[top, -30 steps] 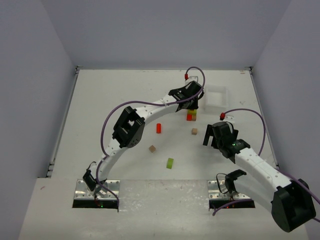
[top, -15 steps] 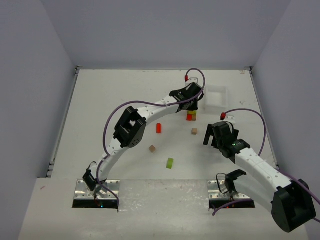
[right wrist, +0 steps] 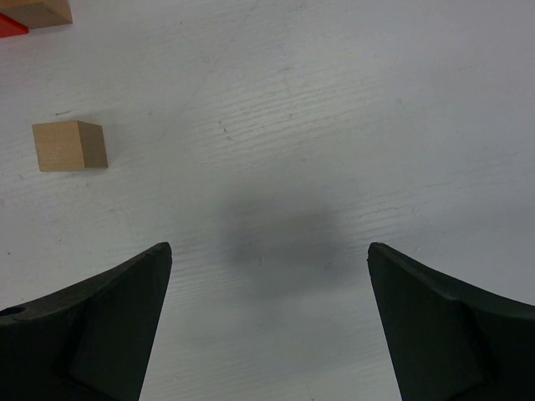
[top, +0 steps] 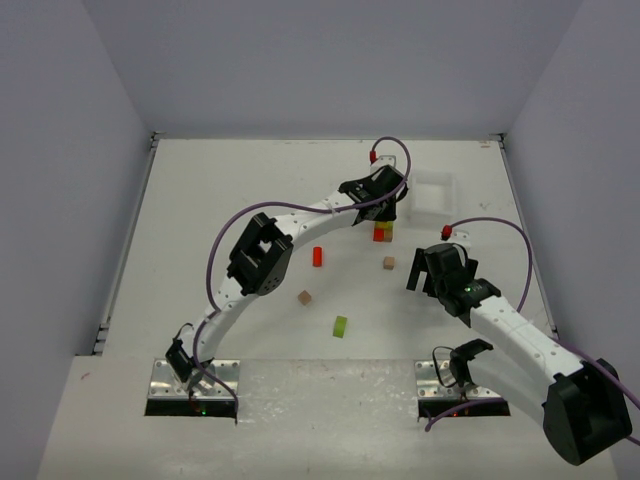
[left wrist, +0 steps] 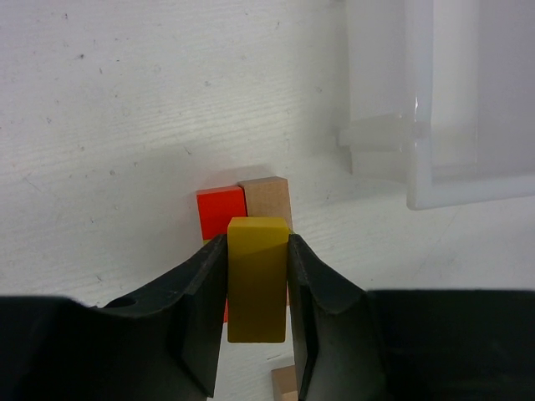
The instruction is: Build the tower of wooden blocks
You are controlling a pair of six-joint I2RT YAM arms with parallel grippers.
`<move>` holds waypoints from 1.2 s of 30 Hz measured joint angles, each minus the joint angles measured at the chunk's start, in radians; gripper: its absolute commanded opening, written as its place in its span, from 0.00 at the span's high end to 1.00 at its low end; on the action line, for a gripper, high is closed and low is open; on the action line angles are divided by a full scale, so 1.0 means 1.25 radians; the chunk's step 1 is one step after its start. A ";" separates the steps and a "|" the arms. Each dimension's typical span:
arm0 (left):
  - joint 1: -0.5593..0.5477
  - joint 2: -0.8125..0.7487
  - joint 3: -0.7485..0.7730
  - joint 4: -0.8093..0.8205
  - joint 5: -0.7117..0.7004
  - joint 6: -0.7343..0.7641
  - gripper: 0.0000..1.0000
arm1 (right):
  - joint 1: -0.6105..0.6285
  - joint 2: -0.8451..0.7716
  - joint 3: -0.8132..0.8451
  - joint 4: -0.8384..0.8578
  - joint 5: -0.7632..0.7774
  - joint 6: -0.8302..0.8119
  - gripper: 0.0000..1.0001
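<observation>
The left pincer [left wrist: 257, 244] is closed down to the width of a yellow block [left wrist: 257, 284]. Its 2 black jaws press flat against the block's long sides, in the lower centre of the left wrist view. Just past the yellow block and partly hidden by it, a red block [left wrist: 219, 209] and a plain brown block [left wrist: 267, 196] sit side by side, touching. Whether the yellow block rests on them cannot be told. A white tray [left wrist: 435, 188] fills the upper right of that frame.

The right pincer [right wrist: 267, 255] is spread wide with nothing between its jaws, only bare table [right wrist: 334, 100]. A brown cube [right wrist: 70, 145] lies at the upper left of the right wrist view, apart from both jaws.

The top view adds what the wrist views miss. The tower [top: 383, 233] stands right of centre, below the left pincer and just left of the tray. Loose pieces lie nearer the bottom of the frame: 1 red bar [top: 317, 256], a second brown cube [top: 304, 297] and a lime green piece [top: 341, 326]. In that view the wrist hides the left jaws.
</observation>
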 measured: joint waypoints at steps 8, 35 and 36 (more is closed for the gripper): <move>-0.001 0.000 0.000 -0.001 -0.001 0.000 0.63 | 0.000 0.004 0.000 0.000 0.000 0.002 0.01; -0.025 -0.188 -0.108 0.043 -0.010 0.037 0.00 | 0.000 0.005 0.000 0.000 -0.005 0.002 0.01; -0.026 -0.213 -0.130 0.050 -0.014 0.038 0.00 | 0.000 0.005 0.000 0.000 -0.007 0.001 0.01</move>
